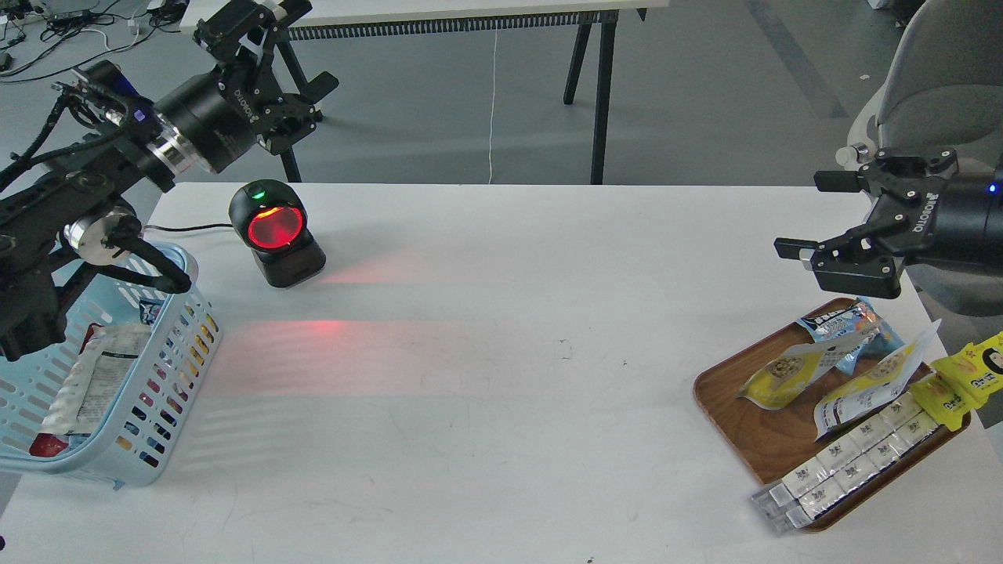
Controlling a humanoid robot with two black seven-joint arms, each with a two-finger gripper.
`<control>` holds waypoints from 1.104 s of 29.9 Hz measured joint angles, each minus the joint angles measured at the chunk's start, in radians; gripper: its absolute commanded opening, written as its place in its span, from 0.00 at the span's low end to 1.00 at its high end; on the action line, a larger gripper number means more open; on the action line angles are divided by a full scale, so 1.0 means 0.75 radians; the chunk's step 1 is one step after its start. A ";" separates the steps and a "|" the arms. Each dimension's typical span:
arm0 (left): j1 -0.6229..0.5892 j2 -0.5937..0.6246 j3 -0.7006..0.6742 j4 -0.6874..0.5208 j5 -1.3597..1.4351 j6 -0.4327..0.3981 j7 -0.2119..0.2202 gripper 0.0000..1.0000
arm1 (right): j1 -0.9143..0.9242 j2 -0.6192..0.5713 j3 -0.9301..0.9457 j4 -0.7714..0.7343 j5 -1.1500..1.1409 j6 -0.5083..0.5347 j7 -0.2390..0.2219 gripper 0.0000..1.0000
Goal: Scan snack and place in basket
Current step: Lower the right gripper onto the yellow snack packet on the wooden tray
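Two yellow snack pouches picturing tan beans lie on the brown wooden tray (764, 439) at the right: one (783, 374) on the left, another (866, 389) beside it. My right gripper (809, 216) is open and empty, hovering above the tray's far edge, beyond the pouches. The light blue basket (168, 392) stands at the table's left edge with a white-backed pouch (98, 376) inside. My left gripper (290, 43) is open and empty, raised beyond the table's far left corner above the scanner.
A black barcode scanner (274, 231) glows red at the far left and casts red light on the table. The tray also holds a blue packet (846, 323), a bright yellow cartoon-face packet (968, 376) and a strip of white packs (846, 462).
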 measured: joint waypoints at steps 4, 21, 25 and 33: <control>0.003 -0.001 0.000 0.005 0.001 0.000 0.000 1.00 | -0.004 -0.024 -0.007 0.009 -0.196 0.000 -0.001 0.90; 0.008 -0.061 0.000 0.079 0.002 0.000 0.000 1.00 | -0.019 -0.029 -0.203 0.071 -0.277 0.000 -0.001 0.90; 0.010 -0.061 0.000 0.081 0.002 0.000 0.000 1.00 | -0.021 -0.026 -0.238 0.069 -0.277 0.000 -0.001 0.90; 0.013 -0.065 0.000 0.097 0.000 0.000 0.000 1.00 | -0.064 0.020 -0.246 0.030 -0.277 0.000 -0.001 0.79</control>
